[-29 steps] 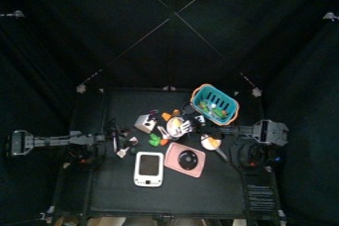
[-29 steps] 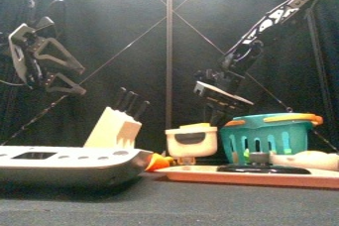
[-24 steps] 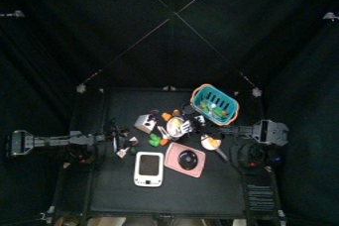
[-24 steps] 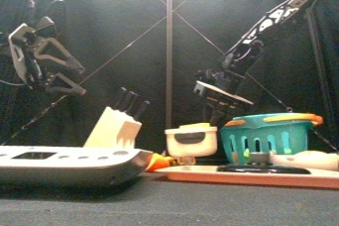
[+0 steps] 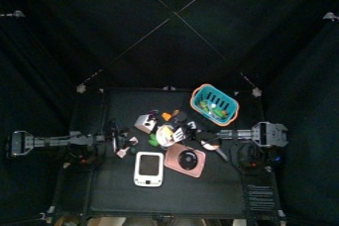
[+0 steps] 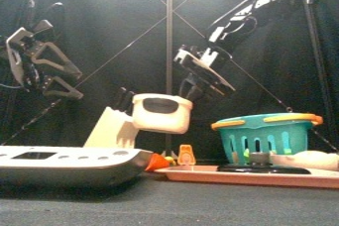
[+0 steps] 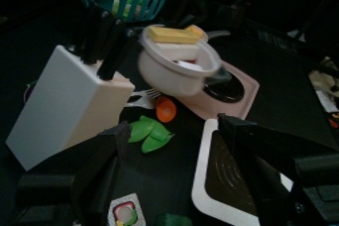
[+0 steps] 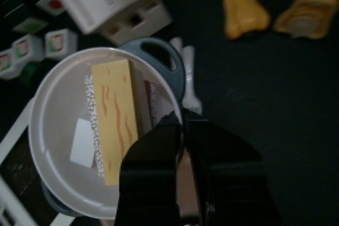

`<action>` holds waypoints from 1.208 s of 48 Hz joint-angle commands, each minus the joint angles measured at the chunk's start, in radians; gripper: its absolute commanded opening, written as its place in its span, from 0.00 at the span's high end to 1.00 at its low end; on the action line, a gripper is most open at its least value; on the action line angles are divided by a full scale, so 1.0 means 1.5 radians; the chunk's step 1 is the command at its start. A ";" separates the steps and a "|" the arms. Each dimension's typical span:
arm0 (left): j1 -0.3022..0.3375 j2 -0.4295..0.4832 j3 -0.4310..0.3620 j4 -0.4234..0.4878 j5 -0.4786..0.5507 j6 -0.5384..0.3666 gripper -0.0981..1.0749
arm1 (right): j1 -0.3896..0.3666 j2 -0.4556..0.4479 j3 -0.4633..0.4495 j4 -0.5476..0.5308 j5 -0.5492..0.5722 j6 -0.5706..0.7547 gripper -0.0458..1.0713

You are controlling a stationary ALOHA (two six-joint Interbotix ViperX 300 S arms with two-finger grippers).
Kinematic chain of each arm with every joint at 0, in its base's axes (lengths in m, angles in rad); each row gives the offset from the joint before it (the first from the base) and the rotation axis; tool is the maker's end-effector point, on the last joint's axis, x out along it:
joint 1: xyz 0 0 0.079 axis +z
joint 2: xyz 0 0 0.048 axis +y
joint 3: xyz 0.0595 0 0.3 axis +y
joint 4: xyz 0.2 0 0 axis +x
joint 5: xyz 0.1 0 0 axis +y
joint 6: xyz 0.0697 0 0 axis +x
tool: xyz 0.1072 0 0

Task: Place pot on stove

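above the middle of the table, the right gripper is carrying the pot in the air, its jaws pinching the rim as the right wrist view shows, so the transport step is in hand and placement is not yet done. the pot is hanging clear of the surface, above and just beside the knife block, and apart from the stove, which is lying flat at the front left next to the pink slab. by my judgement the next move calls for carrying the pot forward over the stove's grey panel, then lowering it level before the jaws part; the block's handles are standing close to the route. the pot is a smooth white plastic bowl shape with a grey loop handle and a yellow block inside. the stove is a glossy white slab with rounded corners. the teal basket is ribbed and openwork. the left gripper is resting high at the left, fingers spread and holding nothing.
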 commanded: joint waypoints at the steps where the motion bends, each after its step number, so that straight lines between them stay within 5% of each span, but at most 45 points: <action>1: 0.005 -0.001 -0.006 0.003 -0.003 0.003 0.03 | 0.028 -0.004 -0.032 0.005 -0.009 0.000 0.64; 20: 0.073 -0.007 0.013 -0.019 0.025 0.014 0.03 | 0.105 0.078 -0.119 0.008 -0.012 0.000 0.64; 39: 0.077 -0.009 0.013 -0.034 0.048 0.014 0.03 | 0.131 0.154 -0.196 0.008 -0.012 -0.001 0.64; 58: 0.077 -0.009 0.013 -0.035 0.048 0.014 0.03 | 0.140 0.174 -0.204 0.037 -0.009 -0.002 0.63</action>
